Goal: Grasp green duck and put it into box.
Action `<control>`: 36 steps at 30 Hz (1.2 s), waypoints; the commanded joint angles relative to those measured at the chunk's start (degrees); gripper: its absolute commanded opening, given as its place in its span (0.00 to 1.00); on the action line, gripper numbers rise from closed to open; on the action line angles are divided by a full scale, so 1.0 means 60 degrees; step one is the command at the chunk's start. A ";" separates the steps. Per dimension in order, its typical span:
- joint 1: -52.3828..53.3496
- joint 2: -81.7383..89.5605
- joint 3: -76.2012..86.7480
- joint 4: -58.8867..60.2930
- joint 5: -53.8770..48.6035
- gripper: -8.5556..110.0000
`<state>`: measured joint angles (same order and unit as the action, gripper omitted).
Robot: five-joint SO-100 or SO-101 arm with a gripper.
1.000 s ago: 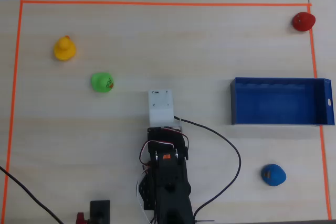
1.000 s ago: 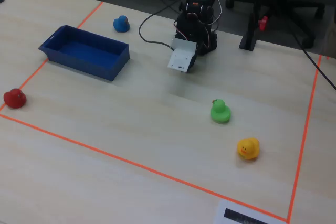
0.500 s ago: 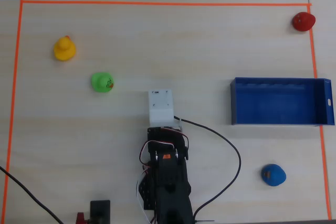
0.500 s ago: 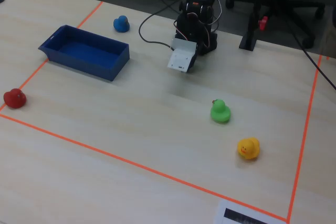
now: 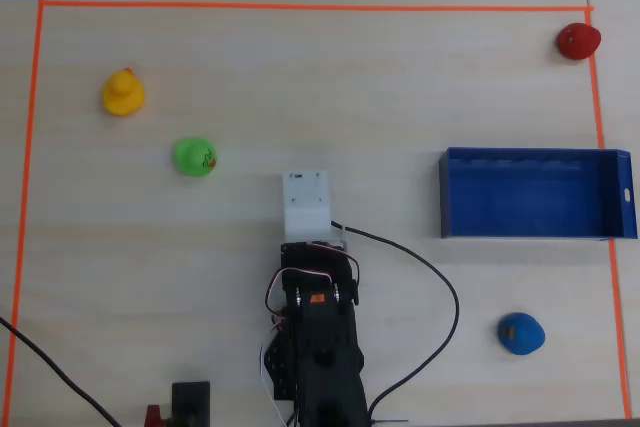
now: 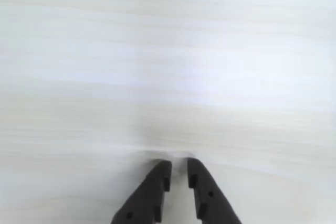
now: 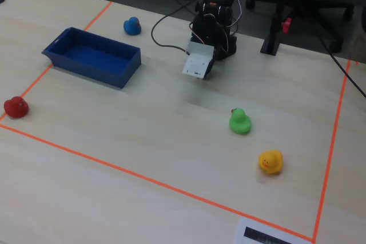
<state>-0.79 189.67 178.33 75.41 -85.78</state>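
The green duck point(image 5: 194, 156) sits upright on the pale wood table, left of the arm in the overhead view; in the fixed view the green duck point(image 7: 239, 121) is in front of the arm. The box point(image 5: 620, 197), a dark blue low-walled tray, lies empty at the right. My gripper point(image 6: 178, 162) hangs over bare table near the arm's base, its black jaws nearly together with nothing between them. In the overhead view a white wrist housing point(image 5: 305, 202) covers the gripper. The duck and the box do not show in the wrist view.
A yellow duck point(image 5: 122, 93) stands beyond the green one, a red duck point(image 5: 578, 40) at the far right corner, a blue duck point(image 5: 520, 333) near the box. Orange tape point(image 5: 300, 6) frames the work area. A black cable point(image 5: 430, 277) loops right of the arm.
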 commanded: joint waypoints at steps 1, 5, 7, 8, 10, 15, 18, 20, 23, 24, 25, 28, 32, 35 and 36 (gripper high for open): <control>-0.0044 0.0015 -0.0015 0.0161 0.0044 0.07; -0.0059 0.0015 -0.0015 -0.0044 -0.0015 0.07; -0.0190 0.0015 -0.0029 -0.0703 -0.0015 0.07; -0.0278 0.0000 -0.0103 -0.1069 0.0044 0.07; -0.0410 -0.0308 -0.0498 -0.1758 0.0088 0.07; -0.0923 -0.2666 -0.2446 -0.3311 0.0322 0.07; -0.1479 -0.4277 -0.3984 -0.3823 0.0762 0.08; -0.1860 -0.5361 -0.5010 -0.4351 0.1201 0.08; -0.2197 -0.6826 -0.6255 -0.5420 0.1567 0.10; -0.2256 -0.7251 -0.6489 -0.5918 0.1567 0.11; -0.2285 -0.7617 -0.6665 -0.6431 0.1567 0.13; -0.2227 -0.8481 -0.6914 -0.7617 0.1538 0.23; -0.2183 -0.9243 -0.6943 -0.8613 0.1436 0.34; -0.2417 -0.9990 -0.7061 -0.9009 0.1509 0.35; -0.2505 -1.0283 -0.7178 -0.9023 0.1553 0.35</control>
<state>-14.33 131.22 139.48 23.82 -76.73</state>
